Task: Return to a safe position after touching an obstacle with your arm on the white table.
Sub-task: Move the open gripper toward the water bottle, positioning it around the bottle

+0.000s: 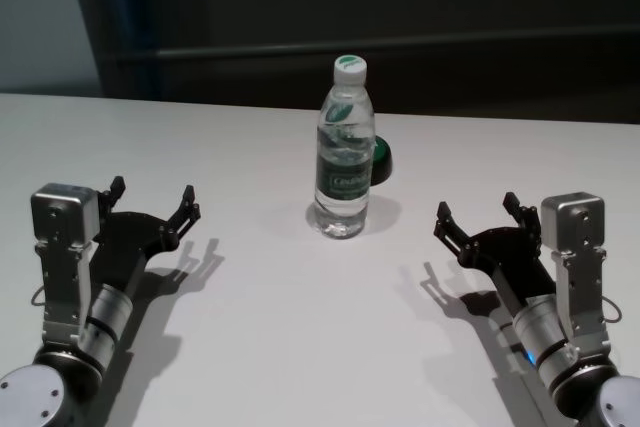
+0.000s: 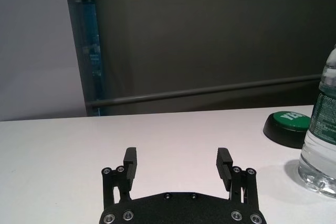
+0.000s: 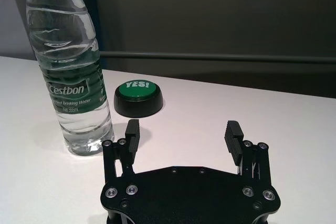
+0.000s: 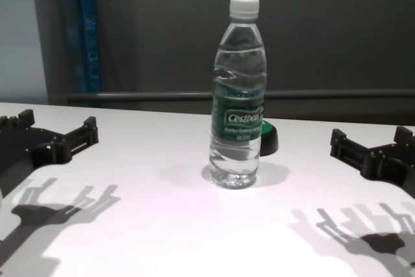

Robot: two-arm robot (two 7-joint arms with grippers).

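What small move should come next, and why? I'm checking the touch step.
Probably swing the right gripper gently toward the water bottle: it stands upright and untouched on the white table, with both open grippers apart from it, the left gripper farther.

Water bottle [image 1: 343, 152] stands upright mid-worktop [image 1: 270, 337], white cap on, dark green label facing us; a low black puck with a green top [image 1: 381, 160] sits just behind it on the right, partly hidden; left gripper [image 1: 153, 200] hovers low at the near left, fingers spread, well apart from the bottle; right gripper [image 1: 477, 212] mirrors it at the near right, fingers spread too; both cast shadows on the white surface.
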